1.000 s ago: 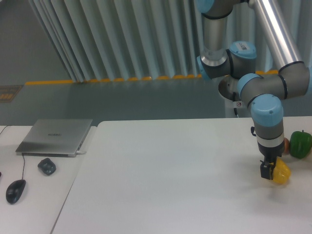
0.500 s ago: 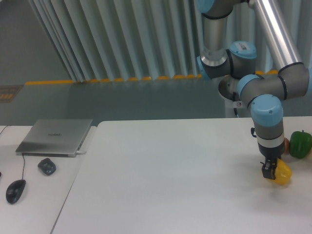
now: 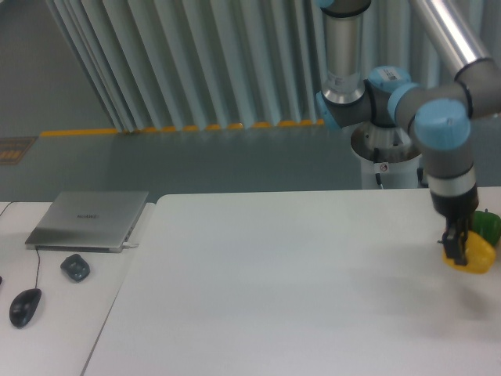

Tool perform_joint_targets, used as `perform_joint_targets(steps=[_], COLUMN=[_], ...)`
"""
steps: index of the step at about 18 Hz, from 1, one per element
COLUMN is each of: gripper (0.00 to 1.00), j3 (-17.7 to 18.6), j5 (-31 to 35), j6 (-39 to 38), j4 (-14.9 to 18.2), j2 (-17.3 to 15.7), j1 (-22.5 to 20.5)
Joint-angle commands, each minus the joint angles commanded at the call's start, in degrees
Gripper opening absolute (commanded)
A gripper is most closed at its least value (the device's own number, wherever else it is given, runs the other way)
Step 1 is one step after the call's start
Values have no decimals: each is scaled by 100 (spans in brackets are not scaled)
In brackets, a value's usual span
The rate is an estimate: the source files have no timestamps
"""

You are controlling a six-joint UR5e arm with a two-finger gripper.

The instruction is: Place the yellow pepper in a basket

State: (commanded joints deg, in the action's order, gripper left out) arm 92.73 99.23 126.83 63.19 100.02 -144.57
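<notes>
We find the glossy bright-yellow bell pepper point(image 3: 474, 256) clamped in the black two-finger gripper point(image 3: 457, 244), lifted off the white table point(image 3: 274, 290) at far right. Transport step underway; no basket visible, so we must locate one.

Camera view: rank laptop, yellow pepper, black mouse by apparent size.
1. laptop
2. yellow pepper
3. black mouse
The pepper is partly hidden by the fingers and only slightly bigger-looking than the mouse, so 2 versus 3 is unsure.

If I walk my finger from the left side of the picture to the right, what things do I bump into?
Black mouse → small dark gadget → closed laptop → gripper holding the yellow pepper. The green pepper sits behind those, so its place is unclear.
</notes>
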Motion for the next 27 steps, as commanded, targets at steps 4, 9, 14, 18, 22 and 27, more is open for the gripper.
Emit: perform_joint_targets(steps=[4,9,14,18,22,27], gripper=[46,46,53,53,73,100], j3=[-123,-282,-370,-554,-545,-545], j5=[-79,-202,-588,-1019,-1028,-1151], j6=[70,79,62,272,272,246], j4=[-26,-324,-563,-808,-853,-861], j2=[17,395,825,1458,1678,1696], j1=[-624,-1161,-1652,-2084,-2225,-2286])
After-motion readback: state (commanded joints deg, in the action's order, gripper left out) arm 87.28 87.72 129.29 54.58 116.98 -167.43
